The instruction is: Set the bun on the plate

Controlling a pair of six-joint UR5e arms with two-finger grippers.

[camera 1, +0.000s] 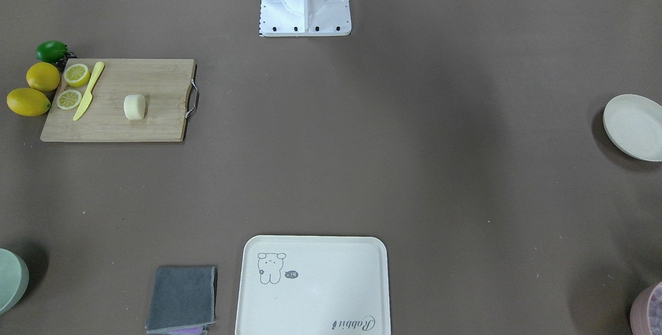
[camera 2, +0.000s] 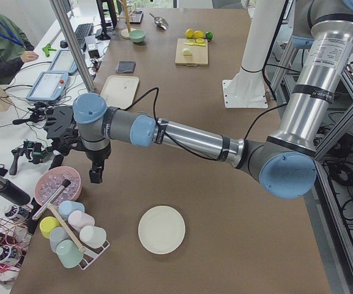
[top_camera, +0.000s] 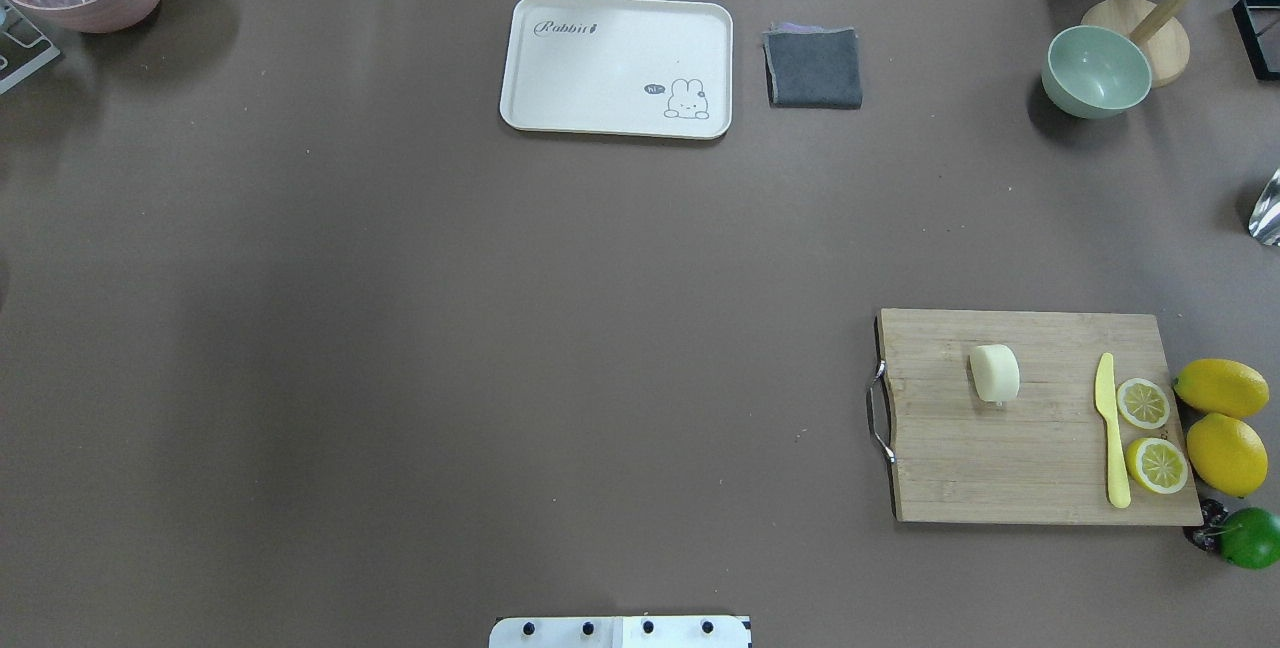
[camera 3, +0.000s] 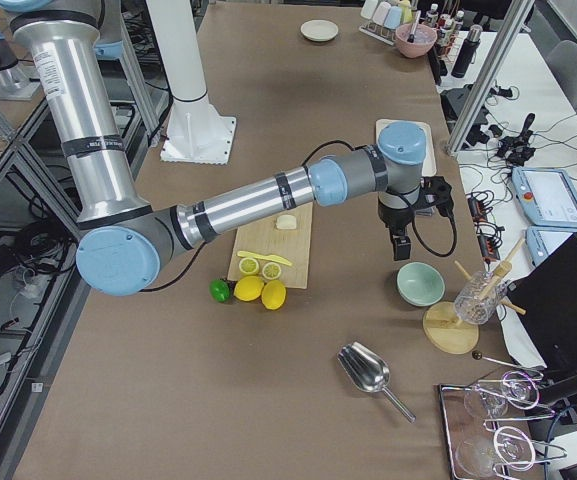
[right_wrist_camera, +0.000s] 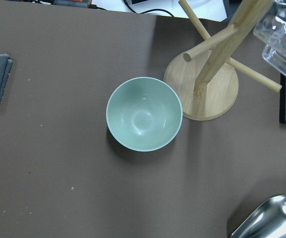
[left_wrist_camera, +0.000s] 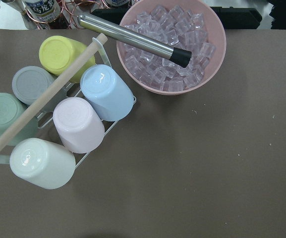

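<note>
The bun (camera 1: 135,106) is a small pale cream lump lying on a wooden cutting board (camera 1: 150,128), and the overhead view shows the bun (top_camera: 995,373) on the table's right side. The plate (camera 1: 635,126), round and off-white, lies bare at the opposite end; it is also the plate (camera 2: 161,229) in the left side view. My left gripper (camera 2: 95,176) hangs over the table beside a pink ice bowl, a short way from the plate. My right gripper (camera 3: 401,247) hovers above a green bowl, beyond the board. Both show only in side views, so I cannot tell whether they are open or shut.
Two lemon halves (top_camera: 1150,433), a yellow knife (top_camera: 1110,438), whole lemons (top_camera: 1222,423) and a lime (top_camera: 1250,536) crowd the board's outer end. A cream tray (top_camera: 617,65), grey cloth (top_camera: 813,67), green bowl (right_wrist_camera: 143,113), wooden stand (right_wrist_camera: 202,89), ice bowl (left_wrist_camera: 170,47) and cup rack (left_wrist_camera: 58,124) line the far edge. A person (camera 2: 2,49) sits there.
</note>
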